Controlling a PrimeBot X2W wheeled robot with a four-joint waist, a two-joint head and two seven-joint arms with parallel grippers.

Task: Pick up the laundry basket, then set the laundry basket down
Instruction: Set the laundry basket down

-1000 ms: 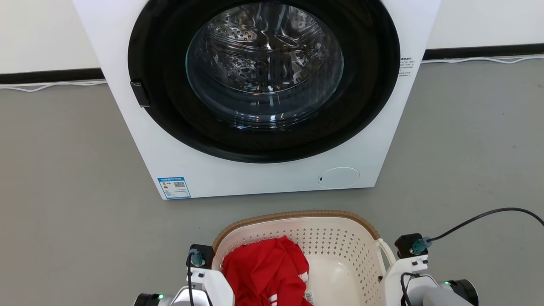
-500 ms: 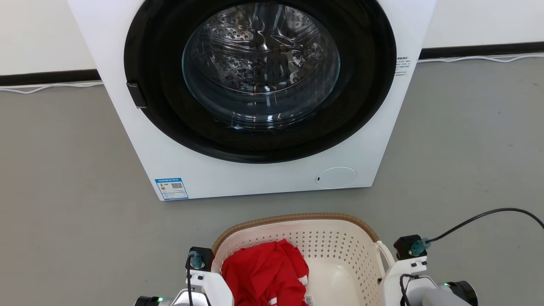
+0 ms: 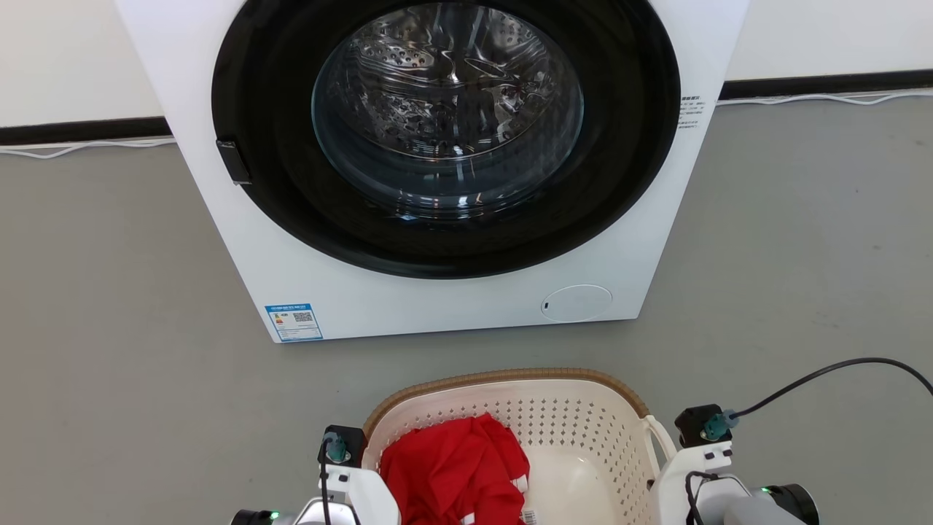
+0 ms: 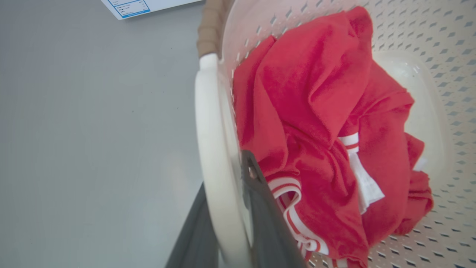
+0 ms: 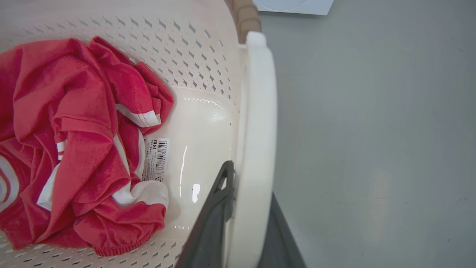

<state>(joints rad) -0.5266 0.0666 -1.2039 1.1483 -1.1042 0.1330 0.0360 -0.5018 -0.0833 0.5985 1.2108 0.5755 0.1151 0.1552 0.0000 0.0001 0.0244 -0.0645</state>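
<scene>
The left gripper [image 4: 223, 175] and right gripper [image 5: 251, 182] are each clamping one of the loop handles [image 5: 256, 111] of the laundry basket [image 3: 510, 376], which is hanging or resting, I cannot tell which, just in front of the washing machine [image 3: 452, 310]; both arms should be moving level and together.

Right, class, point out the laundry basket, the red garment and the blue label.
laundry basket [image 3: 510, 377], head view: on its brown woven far rim.
red garment [image 4: 305, 93], left wrist view: on its upper fold.
blue label [image 3: 294, 321], head view: on the sticker's middle.
</scene>
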